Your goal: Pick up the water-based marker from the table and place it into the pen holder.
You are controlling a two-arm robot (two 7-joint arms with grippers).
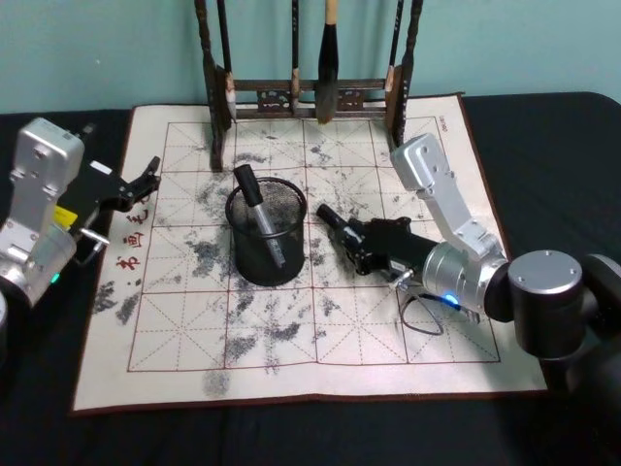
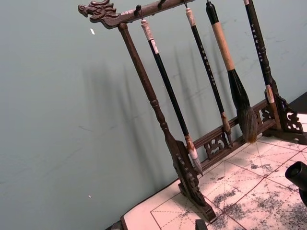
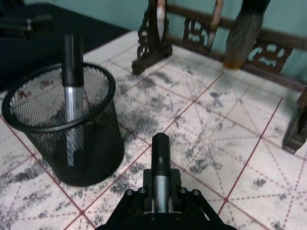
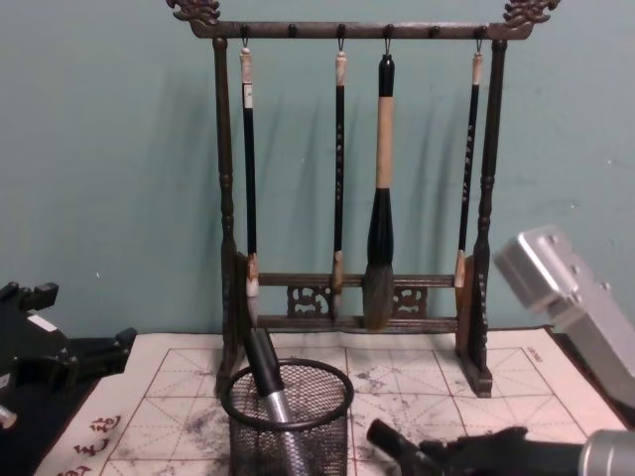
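At centre right of the head view, the right gripper [image 1: 349, 235] was held low, pointed at the pen holder [image 1: 245, 264], its fingers clenched on the water-based marker [image 1: 328, 216]. The left gripper [image 1: 144, 180] was parked at the left edge, fingers parted.

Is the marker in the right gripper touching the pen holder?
Apart: the right wrist view shows bare mat between the held marker and the pen holder.

Bare table [image 1: 322, 267] between right gripper [image 1: 351, 236] and pen holder [image 1: 230, 212]; brush rack [image 1: 310, 97] behind.
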